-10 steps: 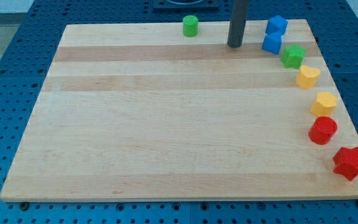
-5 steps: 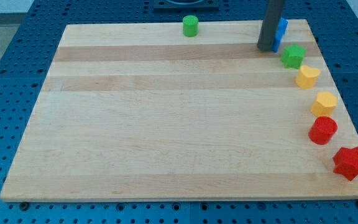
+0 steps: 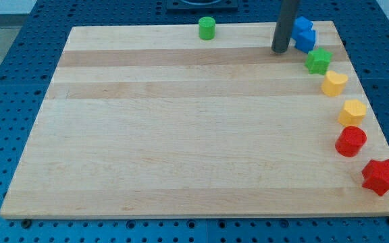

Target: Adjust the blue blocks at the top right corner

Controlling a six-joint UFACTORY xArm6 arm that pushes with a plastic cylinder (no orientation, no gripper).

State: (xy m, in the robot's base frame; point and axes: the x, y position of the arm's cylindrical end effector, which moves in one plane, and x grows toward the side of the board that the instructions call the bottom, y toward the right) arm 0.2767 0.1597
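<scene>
Two blue blocks sit together at the board's top right corner: an upper one (image 3: 302, 26) and a lower one (image 3: 306, 40), touching each other. My tip (image 3: 279, 50) rests on the board just left of the lower blue block, with a small gap between them. The dark rod rises out of the view's top and hides the left edge of the upper blue block.
A green cylinder (image 3: 206, 28) stands near the top edge. Down the right edge run a green star (image 3: 318, 61), a yellow heart (image 3: 334, 83), a yellow hexagon (image 3: 351, 112), a red cylinder (image 3: 350, 142) and a red star (image 3: 381, 177). The wooden board (image 3: 181, 135) lies on a blue pegboard.
My tip went right against the blue blocks, then drew back slightly left. The lower blue block has shifted right and up, now close against the upper one.
</scene>
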